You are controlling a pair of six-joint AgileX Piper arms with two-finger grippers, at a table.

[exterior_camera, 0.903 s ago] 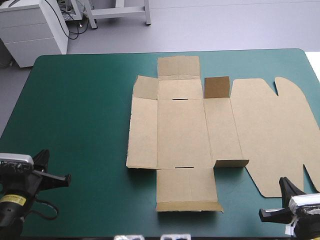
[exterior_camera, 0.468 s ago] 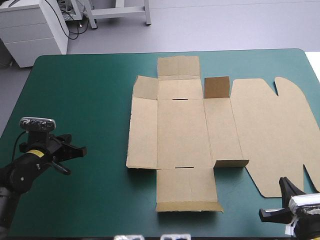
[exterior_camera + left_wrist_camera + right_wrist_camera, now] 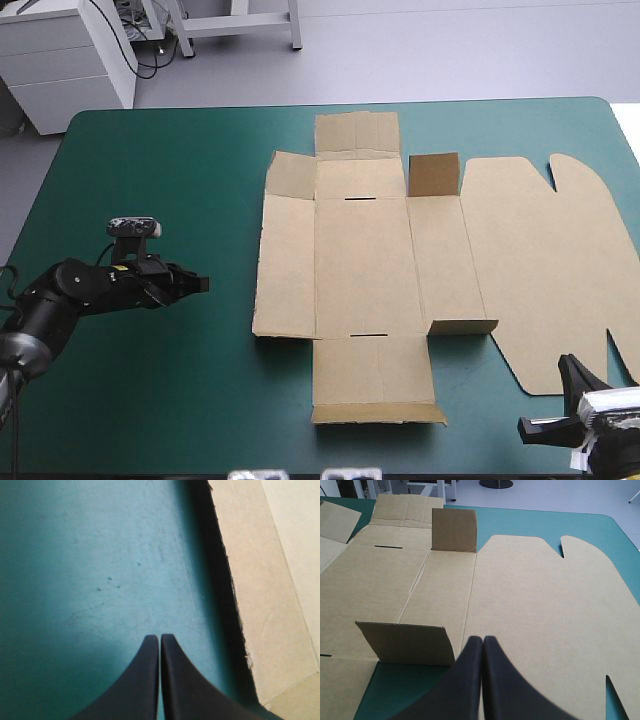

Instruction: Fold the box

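Note:
The brown box [image 3: 400,270] lies as a cut sheet, mostly flat, in the middle and right of the teal-green table; two small flaps [image 3: 410,642] stand upright on it. My left gripper [image 3: 200,285] is shut and low over the cover, a short way off the sheet's left panel [image 3: 260,605], pointing at it. Its black fingers [image 3: 145,680] meet in a pointed arch. My right gripper [image 3: 482,639] is also shut, at the near right corner of the table [image 3: 545,428], just before the sheet's near edge, with the lid [image 3: 545,595] ahead.
A white cabinet [image 3: 60,60] stands beyond the table's far left corner. Bare teal-green cover [image 3: 150,180] stretches left of the sheet and along the near edge. The sheet's lid reaches close to the table's right edge.
My left arm has swung from the near left corner toward the sheet's left panel, lowering over the cover. The right arm and the box have not moved.

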